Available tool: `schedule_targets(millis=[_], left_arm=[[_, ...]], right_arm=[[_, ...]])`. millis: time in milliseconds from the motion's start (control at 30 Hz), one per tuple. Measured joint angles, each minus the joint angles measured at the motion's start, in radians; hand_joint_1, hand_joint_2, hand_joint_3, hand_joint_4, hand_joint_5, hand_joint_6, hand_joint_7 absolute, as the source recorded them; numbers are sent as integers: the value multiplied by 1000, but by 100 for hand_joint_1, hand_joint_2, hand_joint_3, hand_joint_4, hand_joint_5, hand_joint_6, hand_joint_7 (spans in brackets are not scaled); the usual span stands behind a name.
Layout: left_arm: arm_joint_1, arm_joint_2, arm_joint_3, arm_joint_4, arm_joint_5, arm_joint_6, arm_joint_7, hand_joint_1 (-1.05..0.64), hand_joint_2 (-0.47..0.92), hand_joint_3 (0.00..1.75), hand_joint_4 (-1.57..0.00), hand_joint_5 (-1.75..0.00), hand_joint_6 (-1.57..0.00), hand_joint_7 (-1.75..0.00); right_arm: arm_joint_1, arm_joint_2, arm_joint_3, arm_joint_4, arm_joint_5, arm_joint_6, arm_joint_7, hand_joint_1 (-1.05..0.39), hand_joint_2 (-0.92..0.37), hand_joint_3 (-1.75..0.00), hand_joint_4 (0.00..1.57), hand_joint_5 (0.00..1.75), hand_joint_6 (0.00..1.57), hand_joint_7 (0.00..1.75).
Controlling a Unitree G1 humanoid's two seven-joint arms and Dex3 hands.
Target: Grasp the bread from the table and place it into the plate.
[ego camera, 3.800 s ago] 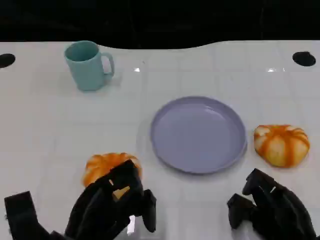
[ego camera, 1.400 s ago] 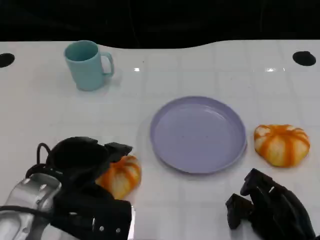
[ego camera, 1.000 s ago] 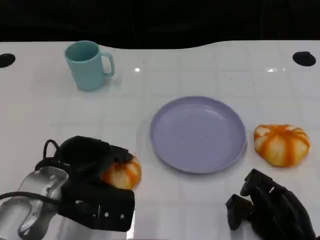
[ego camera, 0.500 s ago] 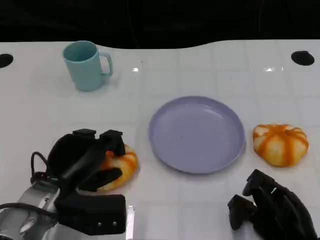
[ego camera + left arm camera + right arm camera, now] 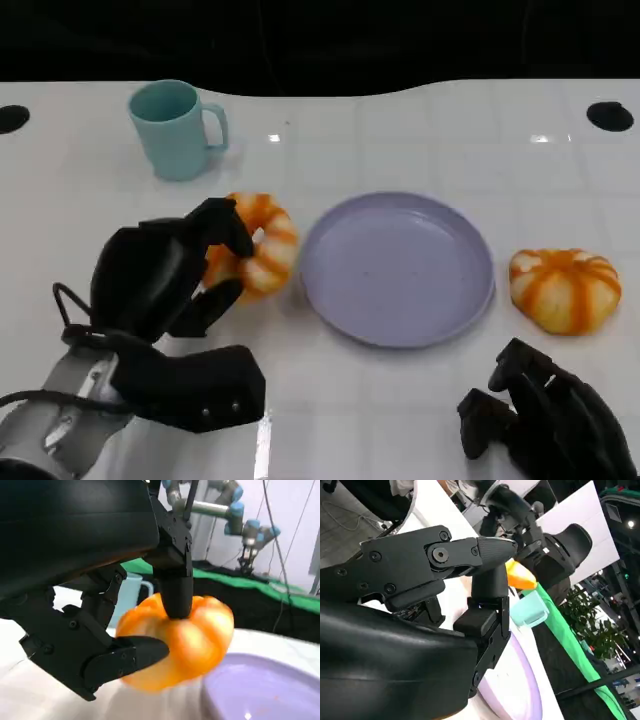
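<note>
A pale teal ceramic mug (image 5: 176, 130) stands far back on the white tiled worktop (image 5: 400, 140). The left hand (image 5: 165, 275) grasps a round orange-and-cream striped bread roll (image 5: 258, 243), its fingers (image 5: 172, 587) clamped over the top and underside, just beside the left rim of the round lilac plate (image 5: 396, 268). A second orange striped roll (image 5: 564, 289) lies right of the plate. The right hand (image 5: 545, 425) rests nearest the robot, fingers curled in on nothing.
</note>
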Motion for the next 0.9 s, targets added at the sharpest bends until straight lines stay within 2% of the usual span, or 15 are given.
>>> schedule_targets(millis=[200,500,700,900], left_arm=[[-29,-33,6,-36,-16,4,-5,-20,38,115,-87,-175,-69,-170],[-159,-89,-17,17,-13,-7,-13,-21,37,112,-93,-175,-78,-164],[-174,-108,-36,46,-3,-14,-12,-23,31,125,-95,-175,-75,-173],[-157,-98,-34,-22,7,-14,-13,-20,29,129,-95,-175,-77,-170]], right_arm=[[-9,0,-2,15,-1,-9,9,-56,-92,-23,77,165,68,138],[-8,3,0,13,-2,-12,5,-54,-92,-25,77,166,68,139],[-8,3,-1,14,-1,-16,10,-55,-92,-25,77,168,68,141],[-9,3,0,14,-2,-16,9,-55,-92,-25,76,167,68,141]])
